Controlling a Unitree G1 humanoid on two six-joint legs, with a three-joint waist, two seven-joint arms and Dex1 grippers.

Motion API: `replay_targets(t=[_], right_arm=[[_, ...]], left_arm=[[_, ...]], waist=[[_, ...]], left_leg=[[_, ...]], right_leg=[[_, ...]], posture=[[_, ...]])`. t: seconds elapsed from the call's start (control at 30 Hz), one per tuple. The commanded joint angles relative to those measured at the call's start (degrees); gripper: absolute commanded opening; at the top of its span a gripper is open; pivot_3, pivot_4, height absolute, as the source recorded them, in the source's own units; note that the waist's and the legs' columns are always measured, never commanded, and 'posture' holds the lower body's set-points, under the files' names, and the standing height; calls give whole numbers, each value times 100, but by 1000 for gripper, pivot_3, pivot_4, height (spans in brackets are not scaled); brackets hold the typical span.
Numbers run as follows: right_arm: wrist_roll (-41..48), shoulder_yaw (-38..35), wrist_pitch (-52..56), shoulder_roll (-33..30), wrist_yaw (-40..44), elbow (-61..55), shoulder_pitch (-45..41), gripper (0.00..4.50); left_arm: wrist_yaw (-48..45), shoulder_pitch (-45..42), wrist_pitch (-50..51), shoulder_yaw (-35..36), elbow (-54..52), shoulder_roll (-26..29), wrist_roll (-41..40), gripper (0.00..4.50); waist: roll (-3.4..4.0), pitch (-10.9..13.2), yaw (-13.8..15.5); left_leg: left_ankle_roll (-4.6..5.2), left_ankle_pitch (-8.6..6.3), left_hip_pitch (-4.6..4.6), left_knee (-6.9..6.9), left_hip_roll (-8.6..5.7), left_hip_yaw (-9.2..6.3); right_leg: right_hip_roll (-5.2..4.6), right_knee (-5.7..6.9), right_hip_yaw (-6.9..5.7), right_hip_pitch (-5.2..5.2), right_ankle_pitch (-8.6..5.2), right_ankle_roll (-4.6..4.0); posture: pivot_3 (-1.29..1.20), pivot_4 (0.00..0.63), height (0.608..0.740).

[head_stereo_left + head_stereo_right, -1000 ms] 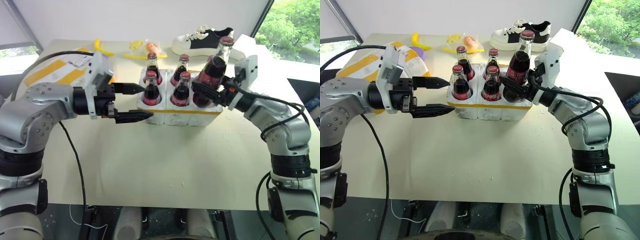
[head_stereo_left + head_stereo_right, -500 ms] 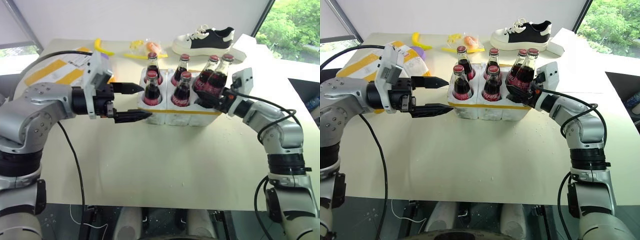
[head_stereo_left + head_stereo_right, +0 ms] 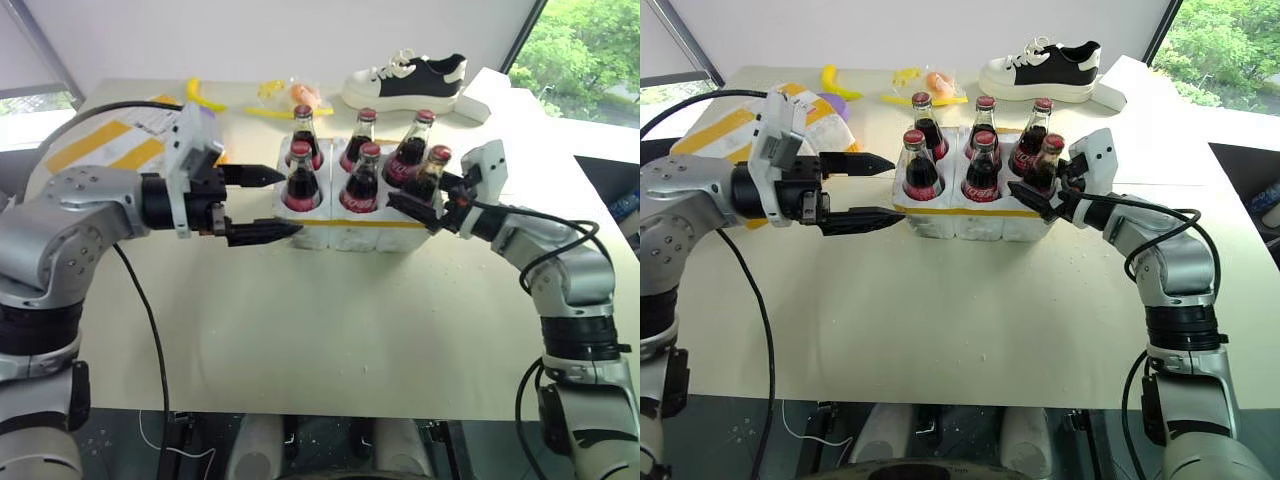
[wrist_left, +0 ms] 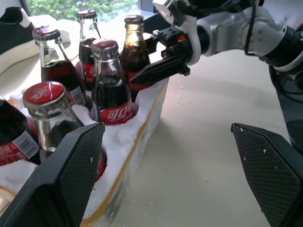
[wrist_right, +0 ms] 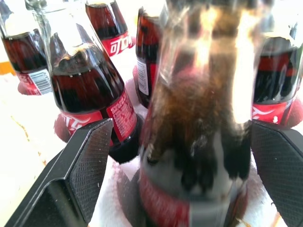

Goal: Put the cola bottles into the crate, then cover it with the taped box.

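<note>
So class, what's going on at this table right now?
A two-armed robot is packing cola bottles into a white crate. All six bottles stand in its wells. The right gripper has its jaws open on either side of the front right bottle, which sits in its well. The left gripper hovers open at the crate's left end. The taped box waits at the table's left, not yet placed over the crate.

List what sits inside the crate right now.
Six cola bottles stand in the crate, the near right one between the right tool's open fingers. Their bases are hidden in the wells.
</note>
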Motion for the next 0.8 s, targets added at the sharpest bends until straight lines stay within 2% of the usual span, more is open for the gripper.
replay_targets(t=[0.03, 0.27, 0.43, 0.53, 0.67, 0.8], right_arm=[[333, -596, 202, -597, 344, -494, -119, 4470], [891, -1100, 724, -1706, 1211, -901, 42, 4470], [1745, -1478, 1101, -2183, 1988, -1178, -93, 4470], [2395, -1658, 1431, -2224, 2117, -1302, -327, 4470], [2837, -1618, 1625, -2226, 2183, -1432, -508, 4470], [2942, -1548, 1593, -2265, 2340, -1619, -423, 4470]], left_arm=[[266, 359, -370, 348, -195, 417, 545, 4500], [793, 1391, -722, 1158, -259, 1064, 1329, 4500], [1368, 2910, -1652, 1642, -5, 1750, 3036, 4500], [1714, 3674, -1841, 1921, 155, 1816, 3723, 4500], [2364, 4257, -2358, 1870, 653, 1887, 4758, 4500], [2865, 4032, -3071, 1425, 1495, 1848, 5368, 4500]], waist=[[5, 3, -1], [3, 3, 1], [8, 5, -32], [9, 5, -31], [8, 5, 4], [6, 4, 33]], left_leg=[[0, 0, 0, -1, 0, 1], [2, -3, 0, -6, 5, 1], [12, -10, 0, -14, 8, 7], [26, -20, 0, -25, 15, 8], [30, -26, -5, -30, 18, 5], [19, -34, -14, -32, 15, 5]], right_leg=[[-1, 0, 1, -2, 0, 0], [-2, -4, 1, -6, 0, -1], [-4, -5, 3, -15, 0, -2], [-7, -6, 3, -21, 0, -4], [-11, -9, 3, -35, 1, -7], [-20, -12, 3, -65, 3, -12]], posture=[[0, 150, 740], [0, 150, 740], [0, 150, 740], [0, 150, 740], [0, 150, 740], [0, 150, 740]])
